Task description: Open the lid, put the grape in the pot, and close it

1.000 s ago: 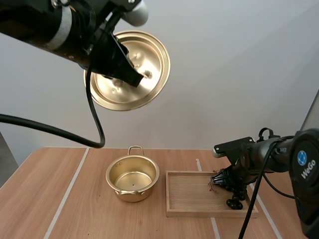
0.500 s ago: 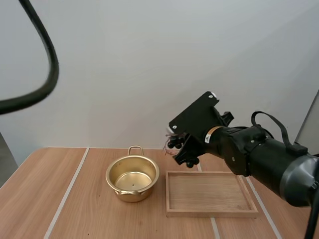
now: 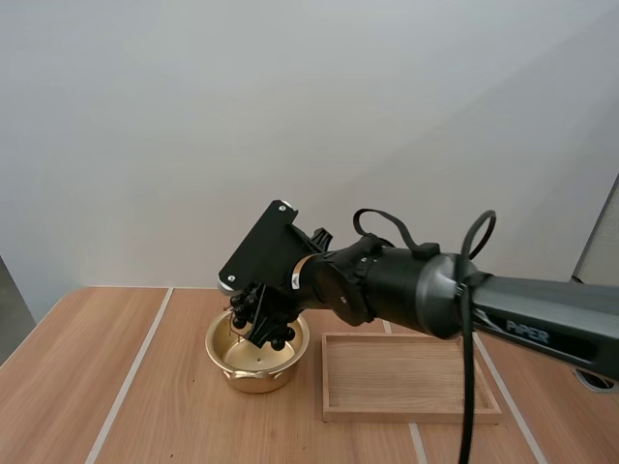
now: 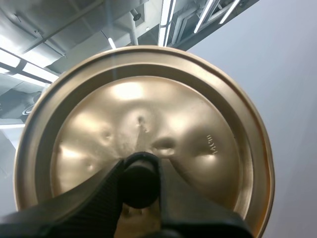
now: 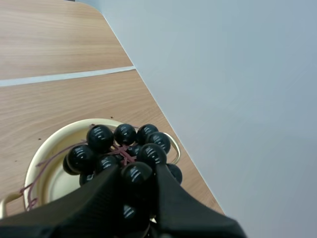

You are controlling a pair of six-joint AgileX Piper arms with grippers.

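Here, the right arm [image 3: 406, 290] reaches in from the right of the pot [image 3: 253, 375], passing above the wooden tray [image 3: 411, 410] that lies just right of the pot. Its wrist tips downward, so that the right gripper [image 3: 259, 311] hangs over the pot's open mouth. The fingers [image 5: 94, 198] are clamped on the bunch of grapes [image 5: 124, 144], pinching one dark berry between their tips. The rest of the bunch hangs over the pot's gold rim, with reddish stems trailing toward the inside.

The left gripper [image 4: 141, 171] has its fingers closed around the black knob [image 4: 141, 183] of the lid [image 4: 198, 114], whose dimpled gold face is turned to the wrist camera.

White lettering on the right arm's far link reads "PiPER" [image 3: 528, 333]. A faint stamped mark [image 4: 210, 144] on the lid is too small to read.

The table [image 3: 145, 406] under the pot is light wood crossed by pale lines, and a plain pale wall [image 3: 309, 116] rises behind it.
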